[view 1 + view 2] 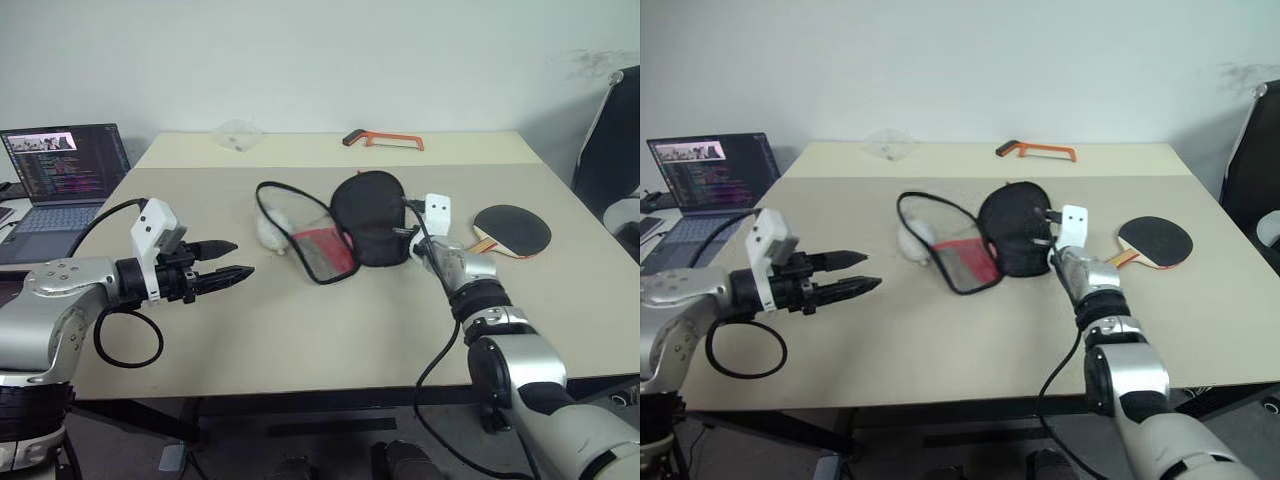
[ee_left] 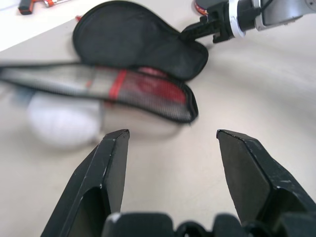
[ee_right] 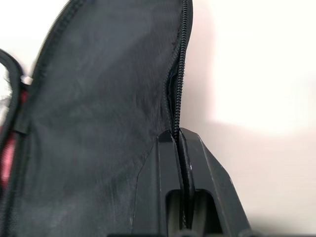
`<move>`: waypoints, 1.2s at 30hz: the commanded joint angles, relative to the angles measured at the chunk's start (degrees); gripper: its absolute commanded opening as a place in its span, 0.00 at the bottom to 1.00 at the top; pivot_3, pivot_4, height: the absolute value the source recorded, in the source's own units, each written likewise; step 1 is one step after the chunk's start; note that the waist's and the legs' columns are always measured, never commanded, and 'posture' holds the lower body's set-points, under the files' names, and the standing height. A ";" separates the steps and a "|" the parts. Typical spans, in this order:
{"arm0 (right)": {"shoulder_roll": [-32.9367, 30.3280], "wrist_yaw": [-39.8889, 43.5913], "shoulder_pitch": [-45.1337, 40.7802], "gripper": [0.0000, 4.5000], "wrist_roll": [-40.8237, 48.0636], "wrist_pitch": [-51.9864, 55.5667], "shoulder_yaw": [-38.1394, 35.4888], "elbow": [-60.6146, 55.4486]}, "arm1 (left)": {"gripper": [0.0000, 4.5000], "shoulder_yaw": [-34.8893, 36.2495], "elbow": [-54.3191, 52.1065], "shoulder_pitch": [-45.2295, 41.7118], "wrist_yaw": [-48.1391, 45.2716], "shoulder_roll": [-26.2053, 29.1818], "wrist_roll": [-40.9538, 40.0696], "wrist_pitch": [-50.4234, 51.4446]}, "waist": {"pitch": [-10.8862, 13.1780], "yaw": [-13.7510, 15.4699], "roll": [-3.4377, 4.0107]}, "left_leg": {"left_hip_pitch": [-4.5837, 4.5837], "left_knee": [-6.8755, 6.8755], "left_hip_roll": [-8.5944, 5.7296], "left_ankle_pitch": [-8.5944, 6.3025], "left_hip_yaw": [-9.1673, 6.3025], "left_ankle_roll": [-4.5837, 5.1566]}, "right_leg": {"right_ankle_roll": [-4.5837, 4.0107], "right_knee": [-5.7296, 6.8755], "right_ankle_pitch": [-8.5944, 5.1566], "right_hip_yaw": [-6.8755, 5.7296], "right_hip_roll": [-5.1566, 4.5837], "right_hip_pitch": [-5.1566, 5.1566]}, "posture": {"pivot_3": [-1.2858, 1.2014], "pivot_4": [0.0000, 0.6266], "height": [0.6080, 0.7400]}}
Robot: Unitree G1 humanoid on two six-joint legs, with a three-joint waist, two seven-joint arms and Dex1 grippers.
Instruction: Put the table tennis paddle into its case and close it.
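**Right gripper clamped on case's zip edge, paddle lying apart**

We see the case (image 1: pixel 345 225), a paddle-shaped black fabric pouch w/ red lower part and mesh pocket, lying unzipped and spread open near the middle of the beige table (image 1: pixel 300 330). One black half stands up a bit; the other half, w/ red and mesh, is tilted up off the table on the robot's left.

The right gripper (image 1: pixel 412 232) reaches in at the right-hand edge of the raised black half. In the right wrist view its two black fingers (image 3: pixel 195 163) are pinched together w/ the zip edge running down between them, so it's clenched on the case.

The table tennis paddle (image 1: pixel 510 231), a flat bat w/ round black rubber face and light wooden handle w/ red trim, lies on the table just right of the right gripper, outside the case and not touching it.

The left gripper (image 1: pixel 228 260) hovers above the table, well left of the case, fingers spread apart, nothing between them.

A small whitish round pouch (image 1: pixel 270 232) sits against the case's left side. At the far table edge: an orange-handled saw (image 1: pixel 384 139). An open laptop (image 1: pixel 65 175) stands at far left.
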 commanded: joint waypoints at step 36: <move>-3.45 -3.80 4.45 1.00 -1.26 10.65 0.78 -23.65 | 0.68 -2.11 1.77 -3.41 -1.47 0.07 0.27 -2.68 | 0.00 0.14 0.00 | -0.08 -0.15 0.13 0.00 -0.06 -0.01 | -0.12 -0.04 -0.07 -0.03 0.04 -0.09 | 0.52 0.24 1.00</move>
